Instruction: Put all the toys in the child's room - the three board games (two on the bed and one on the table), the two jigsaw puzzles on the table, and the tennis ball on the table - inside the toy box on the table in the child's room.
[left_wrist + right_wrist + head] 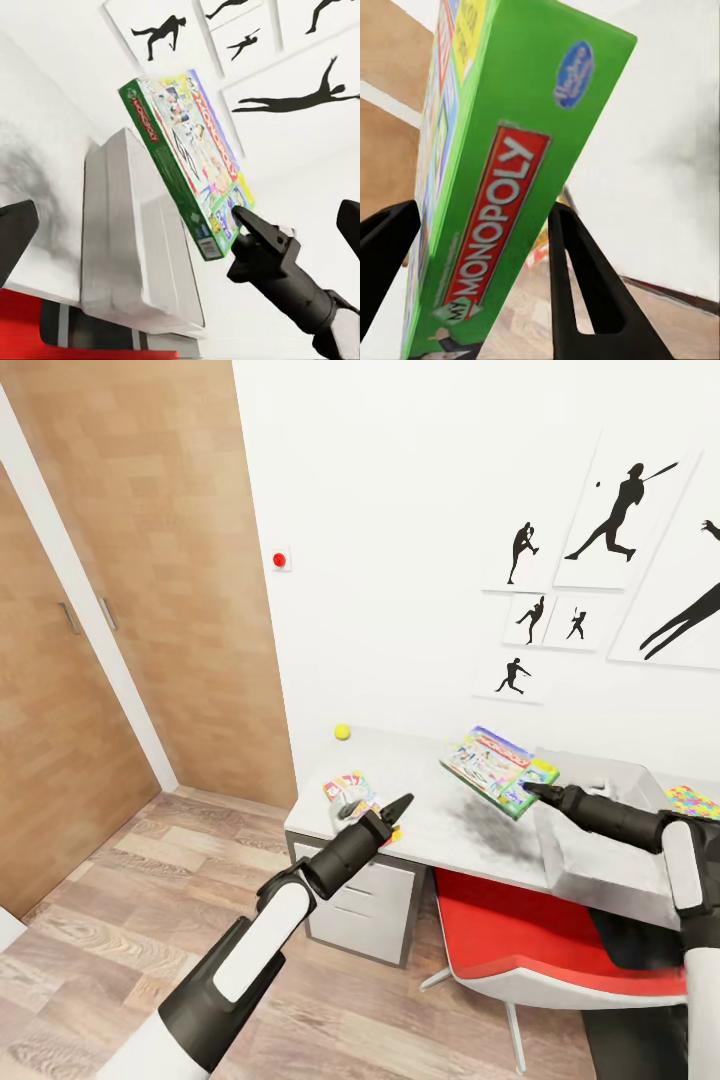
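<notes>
Toy box [590,850] at table's [450,830] front edge, contents not visible. Right gripper [530,790] clamps Monopoly box [497,768], lifted beside bin's rim. Left gripper [398,807] spread, holding nothing.

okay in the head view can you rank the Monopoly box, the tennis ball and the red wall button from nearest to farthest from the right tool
1. Monopoly box: clamped in the right tool, held above the table.
2. Tennis ball: on the table's far left corner by the wall.
3. Red wall button: high on the wall, farthest.
</notes>
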Motion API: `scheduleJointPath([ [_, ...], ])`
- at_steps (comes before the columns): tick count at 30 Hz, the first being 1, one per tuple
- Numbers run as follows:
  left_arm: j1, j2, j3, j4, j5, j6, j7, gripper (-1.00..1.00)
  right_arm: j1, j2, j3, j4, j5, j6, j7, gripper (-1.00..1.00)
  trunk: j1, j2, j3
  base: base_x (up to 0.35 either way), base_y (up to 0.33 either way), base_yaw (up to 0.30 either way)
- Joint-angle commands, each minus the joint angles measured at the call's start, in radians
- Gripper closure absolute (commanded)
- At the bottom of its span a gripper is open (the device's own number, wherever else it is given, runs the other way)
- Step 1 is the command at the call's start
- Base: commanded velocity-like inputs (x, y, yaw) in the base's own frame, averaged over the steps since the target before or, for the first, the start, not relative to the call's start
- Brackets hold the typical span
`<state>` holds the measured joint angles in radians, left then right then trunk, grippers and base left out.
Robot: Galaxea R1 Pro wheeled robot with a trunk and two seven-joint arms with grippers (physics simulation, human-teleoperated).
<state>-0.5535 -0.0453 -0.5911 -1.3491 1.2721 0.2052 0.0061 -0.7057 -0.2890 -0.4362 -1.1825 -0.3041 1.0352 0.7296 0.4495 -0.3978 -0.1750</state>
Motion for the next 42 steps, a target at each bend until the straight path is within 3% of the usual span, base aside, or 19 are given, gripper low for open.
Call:
scheduleJointPath([
  [1,-0.007,-0.001,0.0,0.003,0.008,0.012,0.013,-1.0,-0.041,-0.043,-0.005,0.078,-0.009,0.012,-0.003,1.0,0.001,-0.002,-0.002,0.0,0.0,0.0],
  [2,-0.007,-0.001,0.0,0.003,0.008,0.012,0.013,-1.0,-0.041,-0.043,-0.005,0.078,-0.009,0.012,-0.003,1.0,0.001,-0.002,-0.002,0.0,0.0,0.0],
  [6,-0.022,-0.004,-0.001,0.009,0.002,0.036,0.071,-1.0,-0.186,-0.189,-0.013,0.361,-0.008,0.012,-0.028,1.0,0.001,-0.002,-0.002,0.0,0.0,0.0],
  [7,-0.022,-0.004,-0.001,0.009,0.002,0.036,0.071,-1.0,-0.186,-0.189,-0.013,0.361,-0.008,0.012,-0.028,1.0,0.001,-0.002,-0.002,0.0,0.0,0.0],
  [9,-0.032,-0.004,0.0,0.01,0.005,0.045,0.104,-1.0,-0.234,-0.238,-0.01,0.443,-0.007,0.012,-0.033,1.0,0.001,-0.002,-0.002,0.0,0.0,0.0],
  [11,-0.042,-0.002,0.001,0.011,0.009,0.056,0.127,-1.0,-0.264,-0.271,0.004,0.488,-0.006,0.012,-0.035,1.0,0.001,-0.002,-0.002,0.0,0.0,-0.005],
  [15,-0.049,0.003,0.003,0.01,0.012,0.075,0.148,-1.0,-0.289,-0.3,0.032,0.497,-0.006,0.012,-0.033,1.0,0.001,-0.002,-0.002,0.0,0.0,-0.058],
  [20,-0.053,0.004,0.002,0.009,0.011,0.087,0.162,-1.0,-0.285,-0.316,0.05,0.464,-0.006,0.012,-0.014,1.0,0.001,-0.002,-0.002,0.0,0.0,-0.16],
  [25,-0.056,0.006,0.002,0.008,0.009,0.095,0.171,-1.0,-0.213,-0.327,0.061,0.357,-0.006,0.012,0.083,1.0,0.001,-0.002,-0.002,0.0,0.0,-0.232],
  [32,-0.056,0.007,0.003,0.007,0.007,0.098,0.171,-1.0,-0.155,-0.331,0.065,0.26,-0.004,0.012,0.163,1.0,0.001,-0.002,-0.002,0.0,0.0,-0.262],
  [42,-0.055,0.009,0.004,0.005,0.009,0.098,0.168,-1.0,-0.131,-0.332,0.066,0.218,-0.003,0.012,0.198,1.0,0.001,-0.002,-0.002,0.0,0.0,-0.277],
])
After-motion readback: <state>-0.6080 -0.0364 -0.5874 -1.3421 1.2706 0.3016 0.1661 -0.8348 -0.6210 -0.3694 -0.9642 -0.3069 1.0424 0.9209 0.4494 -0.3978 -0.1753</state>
